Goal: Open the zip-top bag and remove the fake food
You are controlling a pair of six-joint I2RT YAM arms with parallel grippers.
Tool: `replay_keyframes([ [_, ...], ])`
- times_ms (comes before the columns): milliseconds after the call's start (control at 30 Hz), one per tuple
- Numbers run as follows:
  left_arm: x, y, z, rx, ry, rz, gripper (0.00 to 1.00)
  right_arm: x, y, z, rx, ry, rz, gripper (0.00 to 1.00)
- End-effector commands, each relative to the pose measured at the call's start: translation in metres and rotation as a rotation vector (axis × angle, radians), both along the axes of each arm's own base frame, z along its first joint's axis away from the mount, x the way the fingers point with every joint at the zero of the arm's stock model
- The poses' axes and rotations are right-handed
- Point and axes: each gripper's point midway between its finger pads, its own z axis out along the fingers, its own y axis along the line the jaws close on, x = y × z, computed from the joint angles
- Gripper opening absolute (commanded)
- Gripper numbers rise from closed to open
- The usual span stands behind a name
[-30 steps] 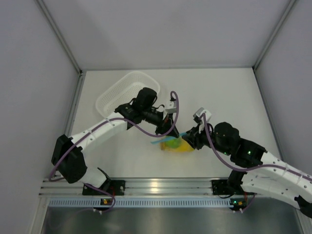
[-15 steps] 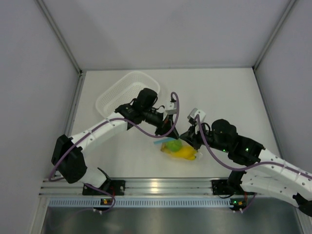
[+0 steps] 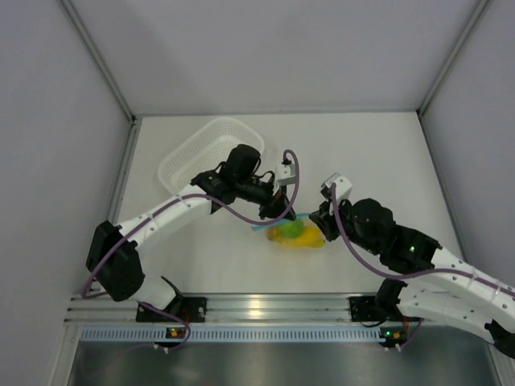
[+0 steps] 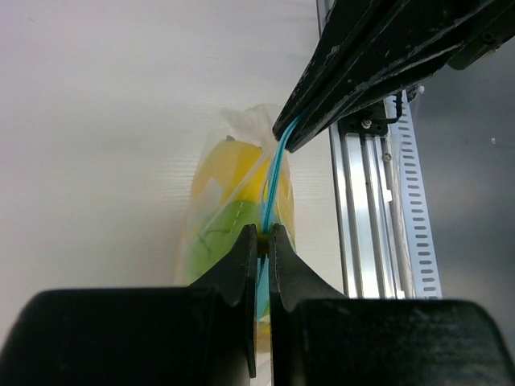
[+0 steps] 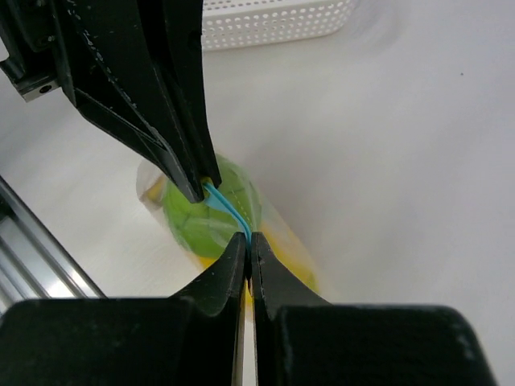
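Note:
The zip-top bag point(image 3: 296, 234) is held just above the table between the two arms, its light blue zip strip point(image 4: 273, 178) on top. Inside it show a green ball-like fruit point(image 5: 203, 214) and yellow fruit point(image 4: 229, 165). My left gripper point(image 4: 263, 233) is shut on the zip strip near its middle. My right gripper point(image 5: 247, 241) is shut on one end. In the top view the left gripper point(image 3: 284, 214) and the right gripper point(image 3: 316, 217) stand close together over the bag. The strip runs taut between the two pairs of jaws. The bag's mouth looks closed.
A white perforated basket point(image 3: 203, 149) stands at the back left, behind the left arm; its edge shows in the right wrist view point(image 5: 273, 20). The aluminium rail point(image 3: 257, 307) runs along the table's near edge, close to the bag in the left wrist view point(image 4: 378, 209).
The right gripper has drawn back to the right and a little away from me, and has now shut on the strip. The bag has shifted slightly away from the rail. The left gripper has barely moved.

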Motion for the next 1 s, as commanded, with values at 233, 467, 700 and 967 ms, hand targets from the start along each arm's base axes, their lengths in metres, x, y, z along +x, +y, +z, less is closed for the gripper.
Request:
replay_keyframes([
  [233,0.054,0.032,-0.041,0.100,0.082,0.196,0.00,0.026,-0.069,0.035,-0.023,-0.094,-0.364,0.00],
  [467,0.046,0.027,-0.042,0.068,0.146,0.133,0.00,0.024,-0.050,0.033,0.010,-0.090,-0.286,0.00],
  [700,0.029,0.017,-0.014,0.002,0.119,0.055,0.00,0.033,-0.020,0.013,-0.025,0.001,-0.227,0.56],
  [967,-0.001,0.014,0.014,-0.057,0.038,-0.033,0.00,0.010,0.021,0.012,-0.009,-0.020,0.098,0.83],
])
